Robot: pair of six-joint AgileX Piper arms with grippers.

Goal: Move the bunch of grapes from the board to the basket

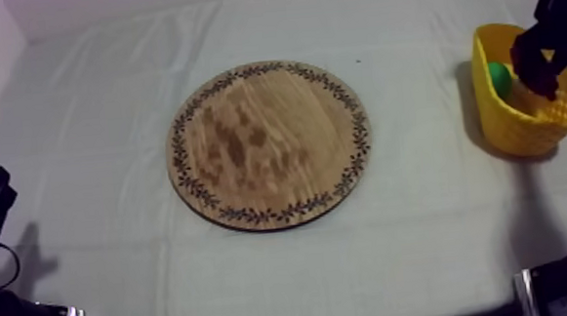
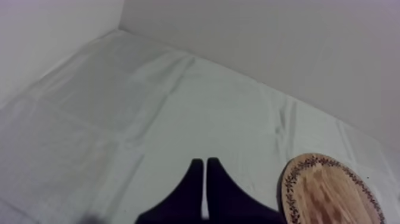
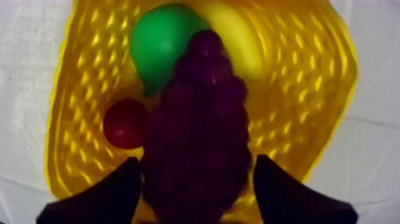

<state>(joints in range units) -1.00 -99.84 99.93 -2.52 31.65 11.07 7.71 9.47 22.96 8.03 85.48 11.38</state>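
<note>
Yellow basket (image 3: 309, 89) crowded: pear (image 3: 158, 42), banana (image 3: 238, 36), small red fruit (image 3: 122, 123).

Matt wood-grain board (image 1: 269, 144), creased cloth (image 1: 97, 108), plastic basket (image 3: 309, 107) w/ holes, bumpy grapes (image 3: 196, 137), glossy small red fruit (image 3: 124, 124)

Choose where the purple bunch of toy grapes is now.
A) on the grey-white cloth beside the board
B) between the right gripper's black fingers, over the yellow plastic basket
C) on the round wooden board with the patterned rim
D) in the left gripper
B: the purple bunch of toy grapes sits between the fingers of the right gripper above the yellow basket, and the round wooden board carries no fruit.
</note>
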